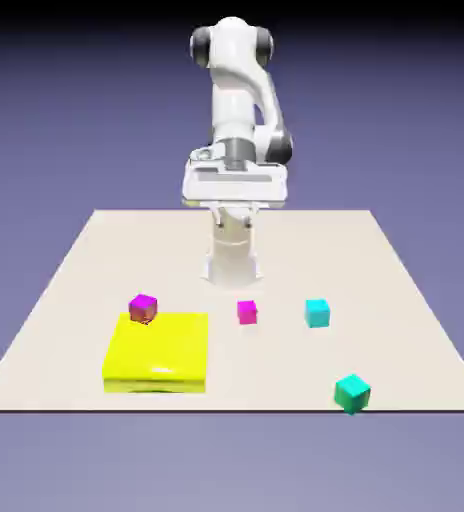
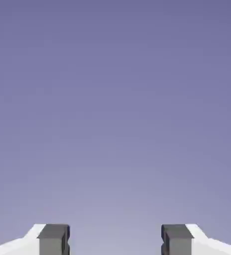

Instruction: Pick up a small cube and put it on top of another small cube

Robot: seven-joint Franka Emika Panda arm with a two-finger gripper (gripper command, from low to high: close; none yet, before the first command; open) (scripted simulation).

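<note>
Pink cube [image 1: 247, 313] — beside the cyan cube [image 1: 318, 313] — could get knocked if our gripper [image 2: 115, 240], fingers spread and empty, descends off-centre.

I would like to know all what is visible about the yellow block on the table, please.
The yellow block is a wide, flat slab in plain bright yellow, with a smooth, somewhat glossy-looking surface and softly rounded edges. No separate parts show on it. It lies flat on the pale table, toward the exterior view's left and near the table's front edge. The purple-magenta cube is at its far edge in that view; whether the two touch, I cannot tell.
</note>
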